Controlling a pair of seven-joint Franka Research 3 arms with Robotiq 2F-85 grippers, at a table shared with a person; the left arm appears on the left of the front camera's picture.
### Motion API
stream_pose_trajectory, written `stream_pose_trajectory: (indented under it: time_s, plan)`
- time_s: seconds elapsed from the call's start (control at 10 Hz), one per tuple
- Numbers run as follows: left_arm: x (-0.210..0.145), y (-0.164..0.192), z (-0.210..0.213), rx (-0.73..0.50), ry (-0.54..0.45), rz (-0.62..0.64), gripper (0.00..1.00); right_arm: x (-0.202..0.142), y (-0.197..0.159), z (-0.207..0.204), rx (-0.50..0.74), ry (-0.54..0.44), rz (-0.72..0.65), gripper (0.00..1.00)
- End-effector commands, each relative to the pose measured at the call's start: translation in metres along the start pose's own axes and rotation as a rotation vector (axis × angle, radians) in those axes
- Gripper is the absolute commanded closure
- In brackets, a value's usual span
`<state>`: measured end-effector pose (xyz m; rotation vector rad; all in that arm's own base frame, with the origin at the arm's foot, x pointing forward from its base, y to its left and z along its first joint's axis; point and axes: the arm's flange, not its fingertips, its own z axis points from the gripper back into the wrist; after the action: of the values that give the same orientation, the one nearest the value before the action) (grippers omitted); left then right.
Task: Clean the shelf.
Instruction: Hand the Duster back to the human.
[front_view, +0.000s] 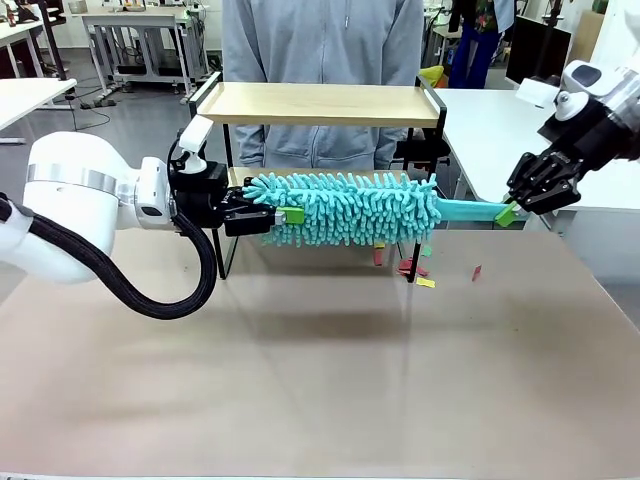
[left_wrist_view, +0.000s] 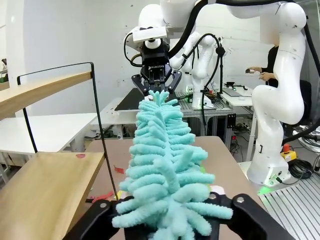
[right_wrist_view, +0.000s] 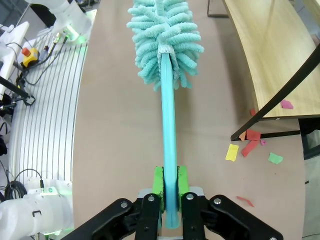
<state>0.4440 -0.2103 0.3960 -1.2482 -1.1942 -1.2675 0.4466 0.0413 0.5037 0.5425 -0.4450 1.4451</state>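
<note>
The shelf (front_view: 320, 103) stands at the table's far side, with two light wooden boards in a black frame (left_wrist_view: 45, 195) (right_wrist_view: 270, 55). In front of its lower board a teal fluffy duster (front_view: 345, 208) hangs level above the table. My left gripper (front_view: 285, 215) is shut on the tip of the fluffy head (left_wrist_view: 165, 170). My right gripper (front_view: 507, 212) is shut on the end of the teal handle (right_wrist_view: 169, 135), green pads (right_wrist_view: 158, 182) pressed against it. Coloured paper scraps (front_view: 412, 268) lie on the table by the shelf's right leg (right_wrist_view: 250, 145); one pink scrap (right_wrist_view: 286, 104) lies on the lower board.
A person in a grey hooded top (front_view: 320, 40) stands right behind the shelf. The brown table top (front_view: 320, 380) in front of the shelf is bare. White tables stand to the far left and right.
</note>
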Motion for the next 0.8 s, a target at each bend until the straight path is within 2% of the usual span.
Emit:
stream_pose_trajectory:
  time_s: [0.0, 0.1, 0.5, 0.7]
  plan:
    - [0.005, -0.0018, -0.0079, -0.023, 0.021, 0.009, 0.94, 0.0036, 0.0021, 0.0016, -0.005, -0.016, -0.003, 0.86]
    - [0.0048, -0.002, -0.0082, -0.022, 0.023, 0.011, 1.0, 0.0036, 0.0021, 0.0016, -0.005, -0.016, -0.003, 0.86]
    - [0.0015, -0.0052, -0.0093, -0.047, 0.006, -0.002, 1.0, 0.0036, 0.0021, 0.0016, -0.005, -0.016, -0.003, 0.86]
    - [-0.0004, 0.0, -0.0008, 0.0, 0.007, 0.002, 1.0, 0.0036, 0.0021, 0.0016, -0.005, -0.016, -0.003, 0.86]
